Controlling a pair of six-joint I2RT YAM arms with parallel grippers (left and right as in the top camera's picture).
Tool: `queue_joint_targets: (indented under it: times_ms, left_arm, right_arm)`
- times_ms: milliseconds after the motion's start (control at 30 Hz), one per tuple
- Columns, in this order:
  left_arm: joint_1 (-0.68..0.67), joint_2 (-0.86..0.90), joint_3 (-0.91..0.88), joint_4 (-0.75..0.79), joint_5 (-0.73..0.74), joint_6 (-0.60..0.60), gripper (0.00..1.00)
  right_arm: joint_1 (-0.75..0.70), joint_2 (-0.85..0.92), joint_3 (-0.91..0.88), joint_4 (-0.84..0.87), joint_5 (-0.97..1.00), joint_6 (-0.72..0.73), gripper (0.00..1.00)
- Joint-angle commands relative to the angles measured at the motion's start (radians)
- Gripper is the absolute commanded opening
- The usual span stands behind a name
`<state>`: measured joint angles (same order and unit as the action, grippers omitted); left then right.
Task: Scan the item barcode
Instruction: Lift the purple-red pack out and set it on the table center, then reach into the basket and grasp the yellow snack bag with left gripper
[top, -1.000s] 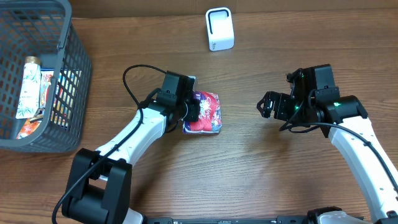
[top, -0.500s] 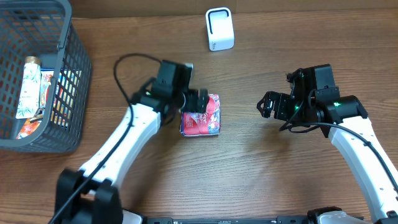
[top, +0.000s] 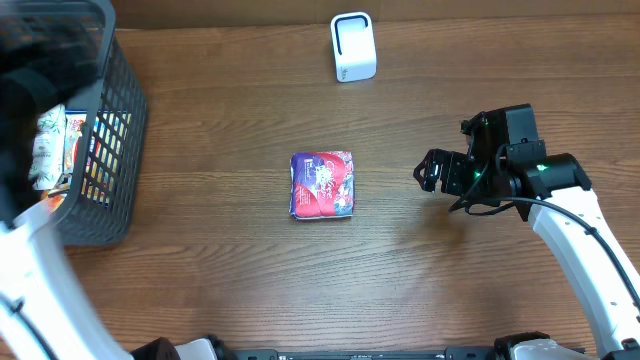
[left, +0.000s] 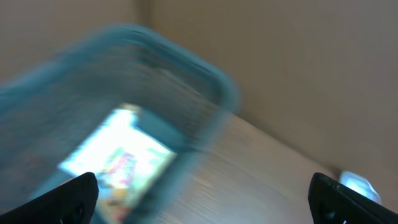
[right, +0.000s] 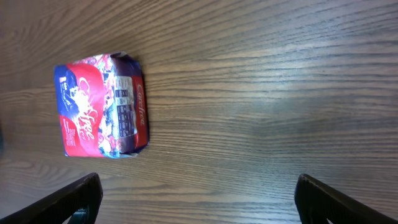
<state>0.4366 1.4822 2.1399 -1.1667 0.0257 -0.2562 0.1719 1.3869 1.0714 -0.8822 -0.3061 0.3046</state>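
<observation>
At the far left corner of the desk (top: 250, 280) stands a grey mesh basket (top: 112, 130). A few packaged goods are upright inside it, among them a tall pale bottle (top: 47, 140). The left arm (top: 30, 260) sweeps across that same left edge as a white smear with a dark blur above the basket, too smeared to read from overhead. Its wrist camera looks down at the basket (left: 155, 68), itself blurred, with a bright printed pack inside. There the left gripper (left: 205, 202) shows its two dark fingertips (left: 78, 196) far out at the bottom corners, spread wide with nothing between them.

Toward the middle of the desk lies the packet (top: 322, 185), flat on the wood and alone, touched by neither arm. It is red and purple, with its brand-name front facing up and a panel of small print on the side. The print is too fine for me to pick out a barcode. Beyond it, at the far edge and slightly to the right, the small white scanner (top: 353, 47) stands upright, well apart from the packet.

Further right, the right gripper (top: 432, 170) hangs over bare wood, pointing left toward the packet but well clear of it. Its wrist camera shows both fingertips (right: 78, 196) at the lower corners, released and empty.
</observation>
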Motion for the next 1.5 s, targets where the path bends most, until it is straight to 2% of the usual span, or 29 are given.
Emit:
queue_joint_targets:
  times_ms: [0,33,133,333,700,967,1167,1200,1267,1467]
  left_arm:
    - [0.196,0.005,0.021,-0.012,0.064,0.042,1.0]
    - [0.294,0.028,0.021,0.011,0.115,0.06,1.0]
    - [0.352,0.079,0.021,0.049,0.126,0.09,1.0]
    - [0.325,0.264,0.021,0.048,0.121,0.301,1.0]
    - [0.267,0.589,0.019,-0.014,0.121,0.546,1.0]
    - [0.217,0.804,0.015,-0.055,0.059,0.56,1.0]
    - [0.203,0.9,0.015,-0.067,0.037,0.56,0.99]
    - [0.203,0.911,0.015,-0.067,0.032,0.56,0.97]
    - [0.203,0.925,0.015,-0.066,0.015,0.56,0.86]
    - [0.203,0.934,0.015,-0.055,0.015,0.56,0.32]
  right_arm:
    - [0.004,-0.01,0.016,-0.011,0.024,-0.024,1.0]
    - [0.004,-0.01,0.016,-0.023,0.039,-0.025,1.0]
    - [0.004,-0.01,0.016,-0.037,0.053,-0.025,1.0]
    - [0.004,-0.01,0.016,-0.042,0.063,-0.024,1.0]
    - [0.004,-0.01,0.016,-0.048,0.071,-0.024,1.0]
    - [0.004,-0.01,0.016,-0.037,0.07,-0.024,1.0]
    - [0.004,-0.01,0.016,-0.026,0.07,-0.024,1.0]
    - [0.004,-0.01,0.016,-0.026,0.07,-0.024,1.0]
    - [0.004,-0.01,0.016,-0.026,0.07,-0.024,1.0]
    - [0.004,-0.01,0.016,-0.014,0.069,-0.02,1.0]
